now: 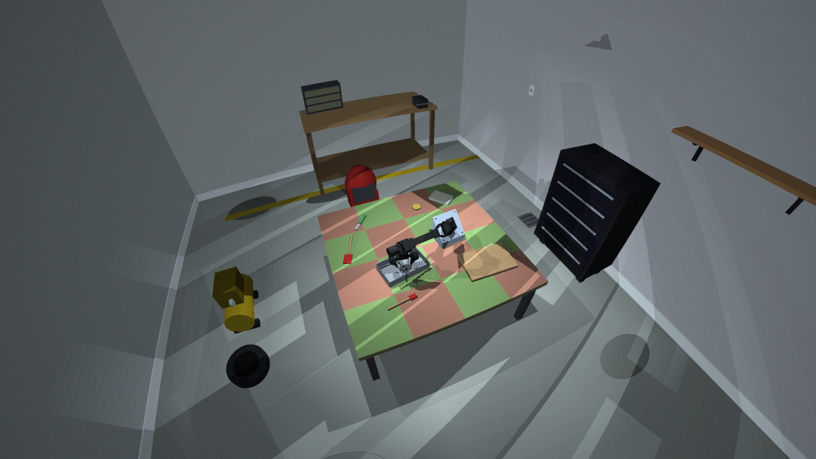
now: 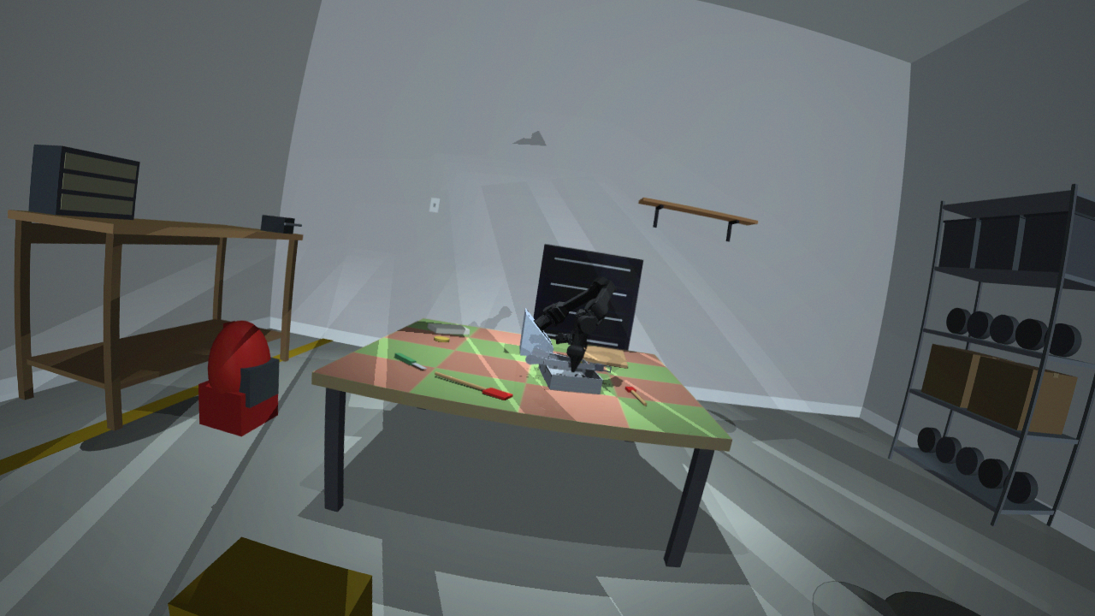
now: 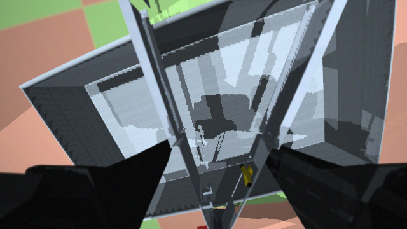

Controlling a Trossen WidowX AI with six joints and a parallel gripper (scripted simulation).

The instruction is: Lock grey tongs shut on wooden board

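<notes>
The grey tongs (image 3: 144, 63) lie open in a V across the roasting tin (image 1: 419, 273) (image 2: 574, 382) (image 3: 73, 111). In the wrist view their hinge is at the bottom edge and their arms spread towards the top. A small yellow piece (image 3: 246, 175) shows near the right arm by the hinge. My gripper (image 1: 405, 265) (image 2: 576, 367) (image 3: 214, 142) is open over the tin, one fingertip close outside each tong arm. I cannot tell whether they touch. The wooden board (image 1: 490, 263) (image 2: 608, 356) lies right of the tin in the top view, with nothing on it.
A red-headed tool (image 1: 412, 296) (image 2: 630, 390) lies near the tin. Another red-headed tool (image 1: 347, 259) (image 2: 497, 393) and a green-handled tool (image 1: 361, 221) (image 2: 405, 358) lie farther off. A yellow disc (image 1: 416, 206) (image 2: 441, 339) and a pale block (image 1: 440, 197) lie at the far side.
</notes>
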